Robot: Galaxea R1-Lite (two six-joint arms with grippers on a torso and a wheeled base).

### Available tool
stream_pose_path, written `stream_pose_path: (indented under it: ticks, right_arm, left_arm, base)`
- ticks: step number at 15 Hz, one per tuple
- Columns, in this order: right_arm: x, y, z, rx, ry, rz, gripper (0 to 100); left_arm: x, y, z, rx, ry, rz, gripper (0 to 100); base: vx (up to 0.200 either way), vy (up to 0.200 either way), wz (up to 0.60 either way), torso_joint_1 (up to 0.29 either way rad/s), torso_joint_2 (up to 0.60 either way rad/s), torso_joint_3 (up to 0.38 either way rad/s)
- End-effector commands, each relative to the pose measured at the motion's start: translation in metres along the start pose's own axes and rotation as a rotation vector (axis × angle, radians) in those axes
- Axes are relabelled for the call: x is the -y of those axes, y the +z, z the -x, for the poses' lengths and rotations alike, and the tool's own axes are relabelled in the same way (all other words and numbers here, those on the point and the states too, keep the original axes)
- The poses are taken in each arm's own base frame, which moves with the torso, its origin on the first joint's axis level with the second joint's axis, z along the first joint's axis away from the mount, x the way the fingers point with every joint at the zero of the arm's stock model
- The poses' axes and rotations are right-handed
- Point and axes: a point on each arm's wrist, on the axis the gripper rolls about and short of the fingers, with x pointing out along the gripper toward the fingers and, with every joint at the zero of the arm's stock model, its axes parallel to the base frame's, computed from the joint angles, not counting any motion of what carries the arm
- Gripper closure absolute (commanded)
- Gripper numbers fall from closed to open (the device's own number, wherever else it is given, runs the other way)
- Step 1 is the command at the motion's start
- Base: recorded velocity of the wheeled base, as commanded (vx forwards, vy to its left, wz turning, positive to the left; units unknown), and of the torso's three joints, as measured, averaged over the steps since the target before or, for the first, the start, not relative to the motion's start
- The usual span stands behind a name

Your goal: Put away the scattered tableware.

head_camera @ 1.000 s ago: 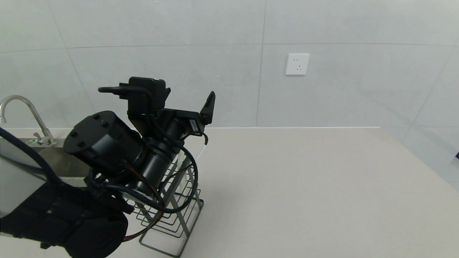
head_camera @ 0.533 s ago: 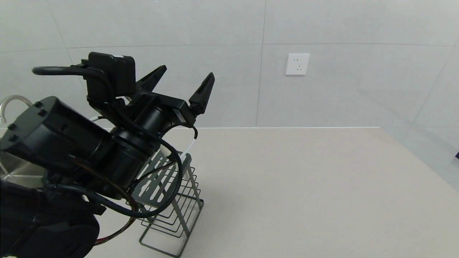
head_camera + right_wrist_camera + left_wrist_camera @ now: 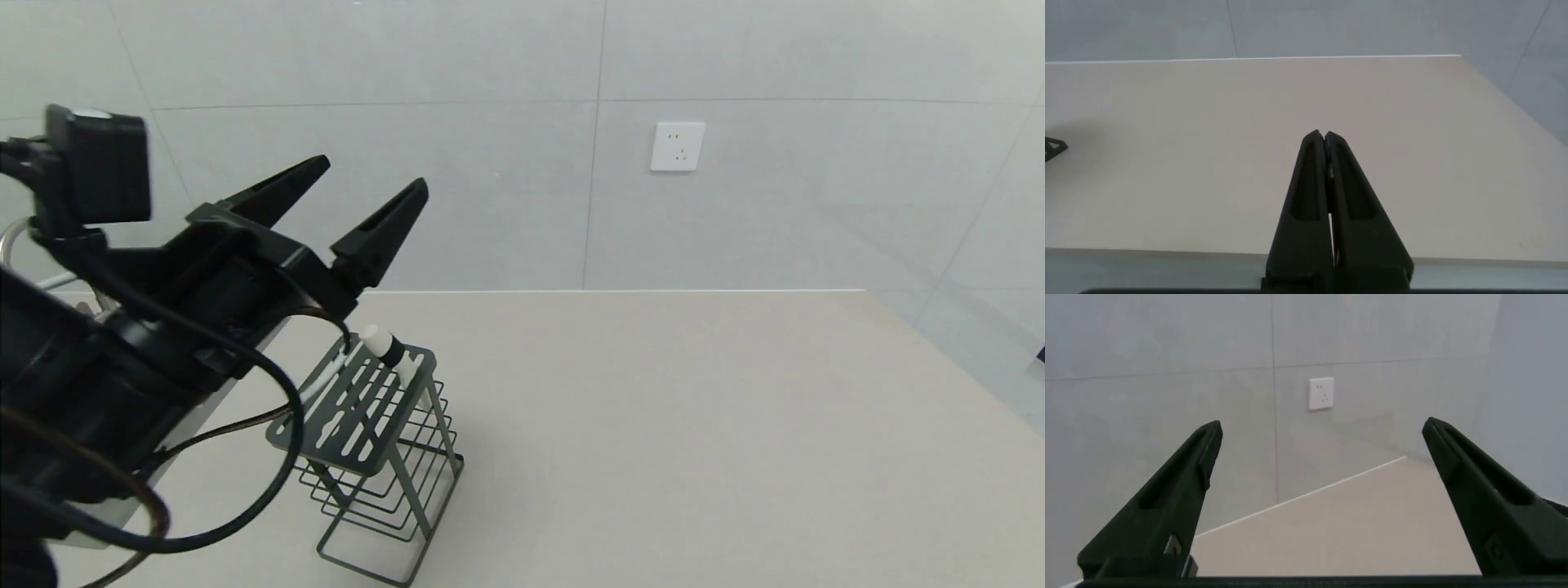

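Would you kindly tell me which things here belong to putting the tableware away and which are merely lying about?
Part of the job:
- wire rack
- white utensil with a black band, standing in the rack's slotted top
- left claw, open
- right claw, shut

Merely there:
- wall socket
- counter

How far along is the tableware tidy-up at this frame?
Done: one white utensil with a black band sits tilted in the slotted top of the wire rack. In hand: nothing; the left gripper is open, raised beside the rack, and the right gripper is shut on nothing over the counter. Left: cannot tell; the left arm blocks the area beside the rack.
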Motion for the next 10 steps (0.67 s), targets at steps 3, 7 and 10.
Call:
stream_pose_path:
  ticks: [3,7,10]
  right_arm:
    - [0.0,0.0,0.0,0.0,0.0,0.0,100]
    - [0.0,0.0,0.0,0.0,0.0,0.0,100]
    - [0.0,0.0,0.0,0.0,0.0,0.0,100]
  left_arm:
    - [-0.015,0.044,0.093,0.051,-0.073,0.06,0]
    - [-0.008,0.077,0.161,0.26,0.029,-0.06,0]
    - [0.014,0.063,0.229,0.293,0.117,-0.126,0]
  base:
    - [0.0,0.0,0.0,0.0,0.0,0.0]
    - [0.0,0.0,0.0,0.0,0.0,0.0]
    - [0.0,0.0,0.0,0.0,0.0,0.0]
